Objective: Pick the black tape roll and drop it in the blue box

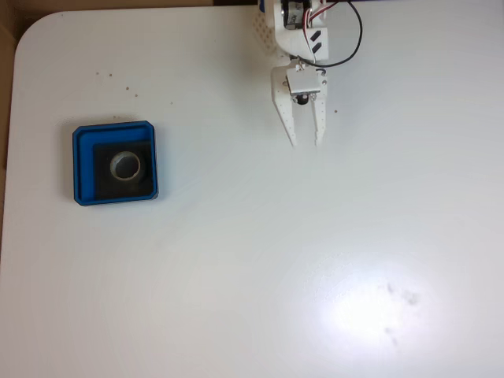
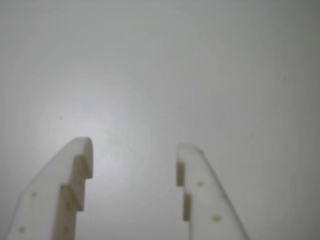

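Observation:
The blue box [image 1: 77, 161] lies flat at the left of the white table in the fixed view. Inside it, on the black floor, rests the black tape roll [image 1: 125, 165], its pale core and open centre facing up. My white gripper [image 1: 306, 142] hangs at the top centre of that view, far to the right of the box, fingers pointing down the picture and open with nothing between them. The wrist view has both white fingers [image 2: 75, 185] apart over bare table, and my gripper [image 2: 136, 148] holds nothing there.
The white table [image 1: 252, 260] spreads wide below and to the right of the arm, with a bright glare patch at lower right. Its rounded corner and left edge lie close to the box. A black cable loops beside the arm at the top.

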